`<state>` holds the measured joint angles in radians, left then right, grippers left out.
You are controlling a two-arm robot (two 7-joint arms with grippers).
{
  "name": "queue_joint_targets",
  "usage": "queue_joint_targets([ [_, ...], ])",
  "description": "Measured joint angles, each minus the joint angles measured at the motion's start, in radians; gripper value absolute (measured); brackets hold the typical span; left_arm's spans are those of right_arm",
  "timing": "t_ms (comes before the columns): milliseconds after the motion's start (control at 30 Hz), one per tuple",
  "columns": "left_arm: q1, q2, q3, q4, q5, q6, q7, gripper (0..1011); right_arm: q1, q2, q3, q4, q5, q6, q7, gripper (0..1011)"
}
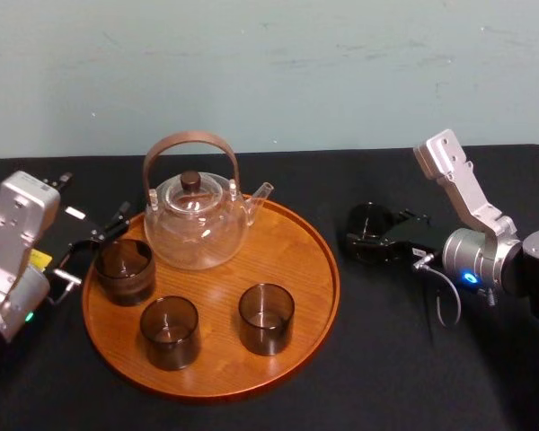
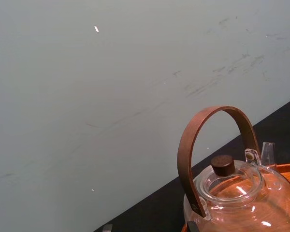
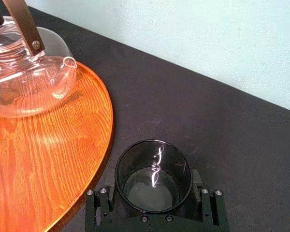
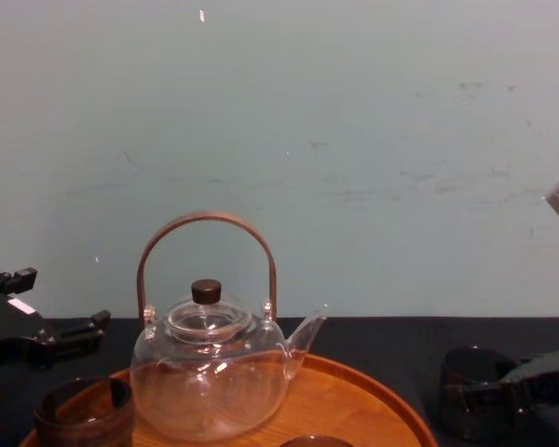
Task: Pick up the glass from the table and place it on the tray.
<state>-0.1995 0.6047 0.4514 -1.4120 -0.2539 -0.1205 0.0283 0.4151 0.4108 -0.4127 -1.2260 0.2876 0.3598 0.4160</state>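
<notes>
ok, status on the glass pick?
Right gripper around glass, on table right of tray. Left gripper at tray's left rim, jaws open. Teapot and three glasses on tray; nothing between glass and rim.

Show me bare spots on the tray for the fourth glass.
Best: the tray's right side, bordered by the teapot spout, the front-right glass and the rim, nearest the right gripper. A smaller patch lies mid-tray. Crowded left: the left glass, the front-left glass and the left gripper.
</notes>
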Motion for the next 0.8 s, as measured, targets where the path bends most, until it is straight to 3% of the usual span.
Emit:
queue_joint_targets([
  [500,0.0,0.0,0.0,0.0,0.0,0.0,0.0,1001,-0.005,0.003,0.004,-0.005,0.006,-0.001,0.007,902],
  [800,0.0,0.0,0.0,0.0,0.0,0.0,0.0,1001,-0.029,0.035,0.024,-0.074,0.033,-0.009,0.039,902],
])
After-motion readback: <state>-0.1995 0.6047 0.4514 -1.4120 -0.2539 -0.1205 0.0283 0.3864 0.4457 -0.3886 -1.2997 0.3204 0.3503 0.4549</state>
